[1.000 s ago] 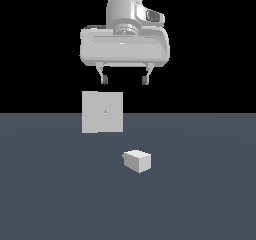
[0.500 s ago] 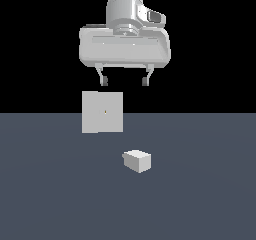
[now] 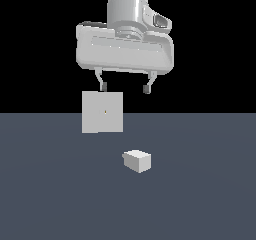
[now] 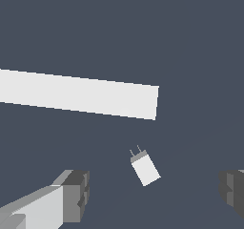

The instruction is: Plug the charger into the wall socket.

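The charger [image 3: 137, 161] is a small white block lying on the dark grey floor, a little toward the exterior view's right of the wall socket [image 3: 102, 112], an upright white square panel with a tiny dark mark at its centre. My gripper [image 3: 125, 88] hangs open high above both, holding nothing. In the wrist view the charger [image 4: 146, 168] shows two thin prongs pointing toward the wall socket [image 4: 78, 95], which appears edge-on as a long white strip. Dark fingertips [image 4: 76, 195] frame the charger from either side, well apart from it.
The dark grey floor [image 3: 200, 199] spreads flat around the charger and socket. Beyond it the background is black. No other objects show in either view.
The gripper has dropped very slightly in the exterior view. Charger and socket have not moved.
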Available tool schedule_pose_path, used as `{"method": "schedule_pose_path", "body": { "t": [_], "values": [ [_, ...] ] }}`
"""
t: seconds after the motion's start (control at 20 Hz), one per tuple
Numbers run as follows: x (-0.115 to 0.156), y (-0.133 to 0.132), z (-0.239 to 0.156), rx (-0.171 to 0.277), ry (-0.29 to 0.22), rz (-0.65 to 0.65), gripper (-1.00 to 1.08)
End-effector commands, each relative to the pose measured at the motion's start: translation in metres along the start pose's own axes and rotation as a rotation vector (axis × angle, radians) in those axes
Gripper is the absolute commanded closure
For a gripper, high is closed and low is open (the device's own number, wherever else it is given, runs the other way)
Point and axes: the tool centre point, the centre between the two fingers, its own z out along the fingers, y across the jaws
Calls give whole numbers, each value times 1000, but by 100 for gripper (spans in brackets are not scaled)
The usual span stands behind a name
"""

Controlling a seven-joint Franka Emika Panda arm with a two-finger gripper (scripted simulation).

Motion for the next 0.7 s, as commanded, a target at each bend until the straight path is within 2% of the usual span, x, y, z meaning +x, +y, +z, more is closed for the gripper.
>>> {"method": "schedule_pose_path", "body": {
  "t": [0.0, 0.65],
  "values": [
    [-6, 1, 6, 5, 23, -42, -92],
    [-30, 6, 38, 33, 136, -244, -92]
  ]
}}
